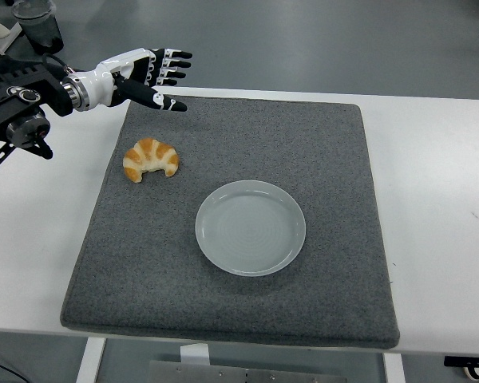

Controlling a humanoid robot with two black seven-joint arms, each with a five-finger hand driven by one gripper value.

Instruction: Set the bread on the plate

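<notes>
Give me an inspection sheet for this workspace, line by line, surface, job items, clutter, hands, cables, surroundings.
Surface: white table with a square grey felt mat laid on it.
Job's things: golden croissant-shaped bread on the mat's far left; round pale grey plate, empty, near the mat's middle; the two are apart.
Clutter: small clear object beyond the table's far edge, too small to identify.
Hands: left hand above the mat's far left corner, fingers spread, holding nothing; right hand not in view.
Cables: black cable by the left arm.
Surroundings: grey floor; dark container at top left.
</notes>
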